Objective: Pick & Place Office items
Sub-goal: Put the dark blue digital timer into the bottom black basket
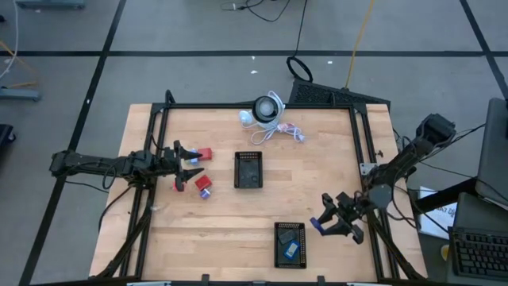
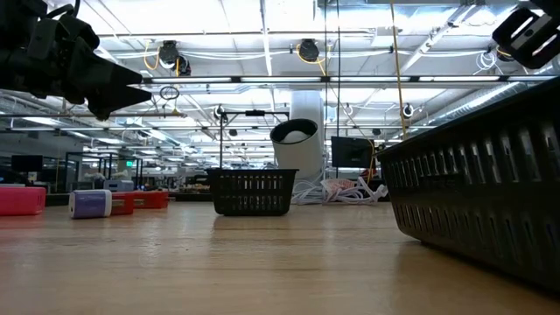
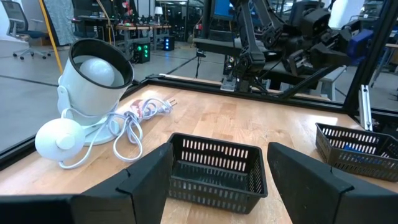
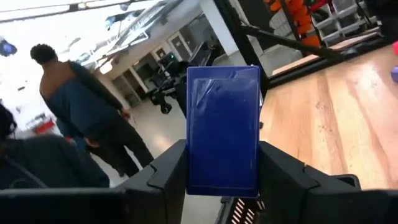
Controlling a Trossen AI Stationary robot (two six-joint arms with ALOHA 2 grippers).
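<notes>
- Setting: a pale wooden table in a black frame on a grey floor; the low view shows an open hall under strip lights beyond it.
- Fixtures: one black tray at the table's middle, a second tray near the front edge with a blue item already in it, and a white round device with a coiled cable at the far edge.
- Office item in hand: a blue block, flat-faced and glossy, clamped between the fingers of the right gripper, just beside the front tray.
- Office items loose: a red block, a second red piece and a blue-and-red piece, close together at the table's left.
- Left gripper: fingers spread, empty, above the loose pieces and facing the middle tray.
- Handling, as judged: the pieces look light, stiff and not fragile; the glossy wrapping could slip, so a hold across two flat opposite faces suits best.
- View differences: only the right wrist view shows the blue block plainly, and a person standing beyond the table; the high and low views show both trays and the loose cluster together; the low view shows the loose pieces resting flat on the table.
</notes>
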